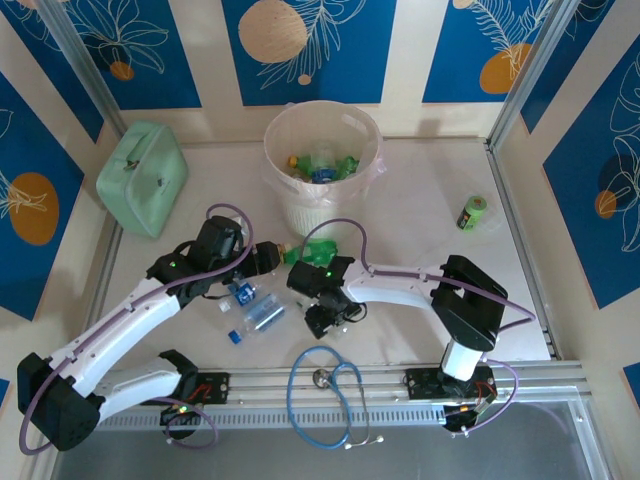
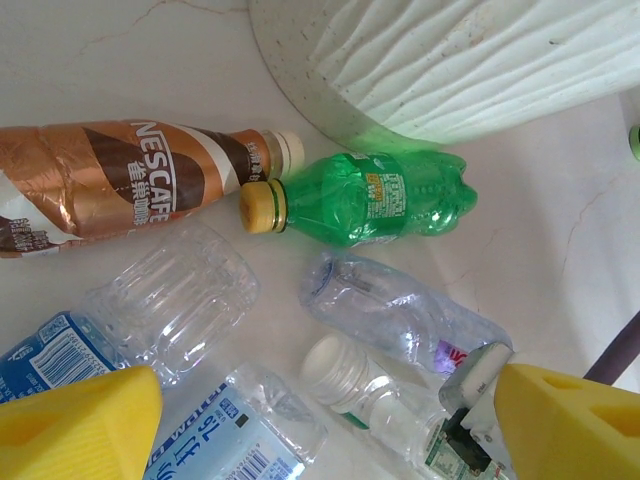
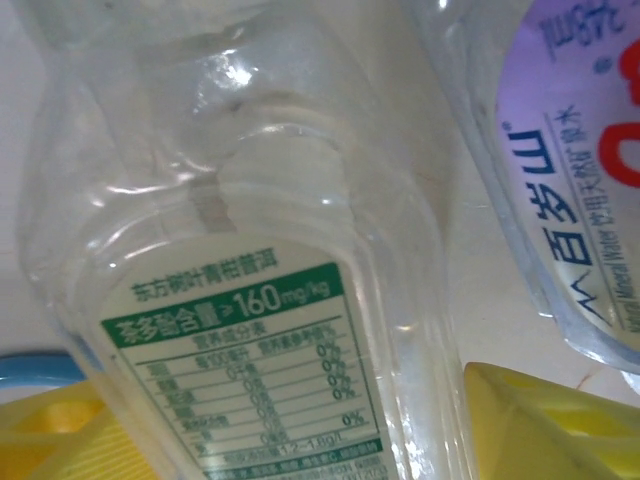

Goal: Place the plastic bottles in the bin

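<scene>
Top external: some plastic bottles in the bin, several on the counter; left pincer spread empty, right pincer I cannot tell.

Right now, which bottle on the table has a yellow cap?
The green bottle beside the bin; the brown bottle has a cream cap, a clear one white.

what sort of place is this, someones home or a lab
Probably a robot lab test cell, not a home: a white tabletop boxed in by aluminium framing and printed blue backdrop panels, with staged props such as a bin and a stethoscope.
</scene>
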{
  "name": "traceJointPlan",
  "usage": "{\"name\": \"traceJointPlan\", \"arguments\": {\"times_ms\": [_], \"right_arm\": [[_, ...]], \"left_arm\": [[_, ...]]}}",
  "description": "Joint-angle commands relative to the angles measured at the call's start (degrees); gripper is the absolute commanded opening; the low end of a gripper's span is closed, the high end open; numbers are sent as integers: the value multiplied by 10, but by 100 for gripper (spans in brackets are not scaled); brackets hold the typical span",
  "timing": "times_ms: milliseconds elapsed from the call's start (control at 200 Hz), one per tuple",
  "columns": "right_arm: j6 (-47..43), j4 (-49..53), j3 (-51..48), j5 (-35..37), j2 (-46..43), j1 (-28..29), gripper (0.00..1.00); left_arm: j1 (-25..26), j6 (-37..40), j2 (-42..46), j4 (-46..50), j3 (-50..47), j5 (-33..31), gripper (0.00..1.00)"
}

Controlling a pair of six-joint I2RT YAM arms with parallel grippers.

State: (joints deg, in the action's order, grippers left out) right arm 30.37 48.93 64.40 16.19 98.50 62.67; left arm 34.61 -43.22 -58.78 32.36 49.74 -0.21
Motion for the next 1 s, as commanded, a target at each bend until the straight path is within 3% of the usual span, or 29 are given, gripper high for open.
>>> {"name": "traceJointPlan", "arguments": {"times_ms": [0,365,740,995], "right_arm": [[1,14,9,10,5,4,70],[8,21,2,28,-34,27,56],[38,72,19,72,-123,72,53],[40,107,89,105,-207,101,52]], "left_arm": [[-7,-2,12,2,-7,2,86],[-8,-1,17,5,-10,-1,86],[-11,-7,23,15,-9,-30,86],[-34,-26,28,42,2,-79,88]]}}
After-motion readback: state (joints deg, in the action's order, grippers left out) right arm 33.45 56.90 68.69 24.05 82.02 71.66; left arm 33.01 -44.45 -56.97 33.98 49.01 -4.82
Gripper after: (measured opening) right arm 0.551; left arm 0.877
